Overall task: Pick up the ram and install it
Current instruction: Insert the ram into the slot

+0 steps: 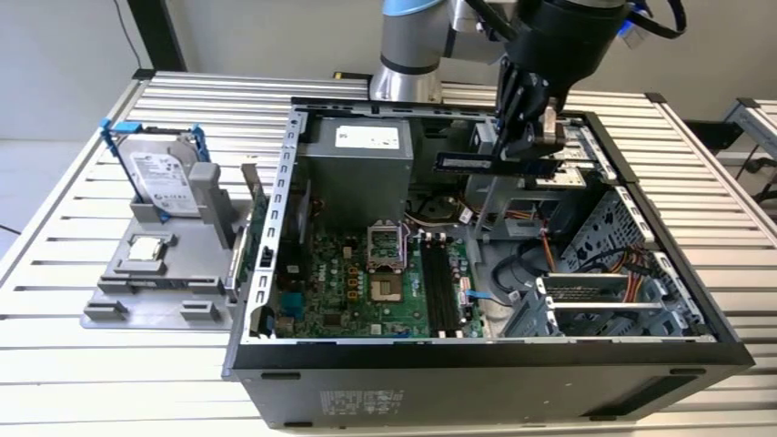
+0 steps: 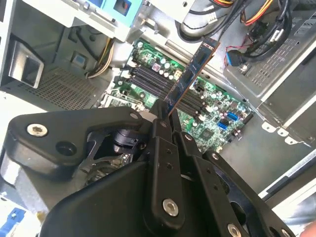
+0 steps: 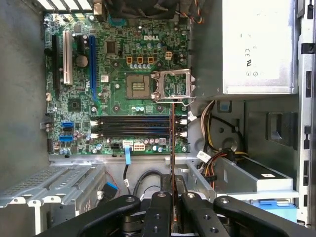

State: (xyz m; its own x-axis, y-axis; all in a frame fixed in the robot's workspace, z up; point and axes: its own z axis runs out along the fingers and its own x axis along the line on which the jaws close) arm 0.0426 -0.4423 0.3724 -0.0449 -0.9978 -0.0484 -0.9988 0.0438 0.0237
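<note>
The ram (image 1: 486,162) is a dark, narrow stick held level above the back of the open computer case (image 1: 273,273), over the drive bay area. My gripper (image 1: 532,150) is shut on it from above. In the second wrist view the ram (image 2: 190,79) sticks out from between my fingers (image 2: 157,129), slanting over the motherboard. In the first wrist view the ram (image 3: 172,143) appears edge-on, rising from my gripper (image 3: 172,197). The black memory slots (image 3: 136,126) on the green motherboard (image 1: 352,291) lie below and apart from the stick.
A silver hard drive in a blue frame (image 1: 158,173) and a small square processor chip (image 1: 146,246) sit on a grey holder (image 1: 158,309) at the exterior view's left. Inside the case are the power supply (image 1: 358,168), the processor socket (image 1: 385,250), cables (image 1: 547,250) and metal drive cages (image 1: 607,300).
</note>
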